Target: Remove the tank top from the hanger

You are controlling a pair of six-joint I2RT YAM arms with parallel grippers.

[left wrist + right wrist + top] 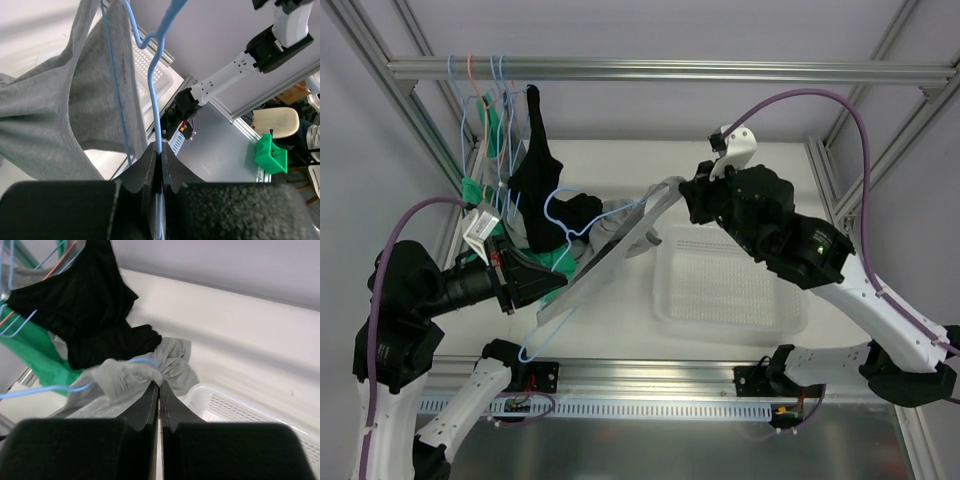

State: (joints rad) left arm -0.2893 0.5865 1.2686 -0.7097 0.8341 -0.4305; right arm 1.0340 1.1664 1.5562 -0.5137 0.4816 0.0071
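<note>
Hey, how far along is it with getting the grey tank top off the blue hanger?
Done: both grips are set, the left gripper shut on the hanger and the right gripper shut on the tank top where the wire runs through it. In hand: the fabric is stretched between the arms. Left: the top is still on the hanger and must be pulled free.

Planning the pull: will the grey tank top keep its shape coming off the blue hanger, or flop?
Probably floppy: the tank top hangs in soft folds. Likely light: the thin hanger holds its shape. Bunched fabric may snag.
</note>
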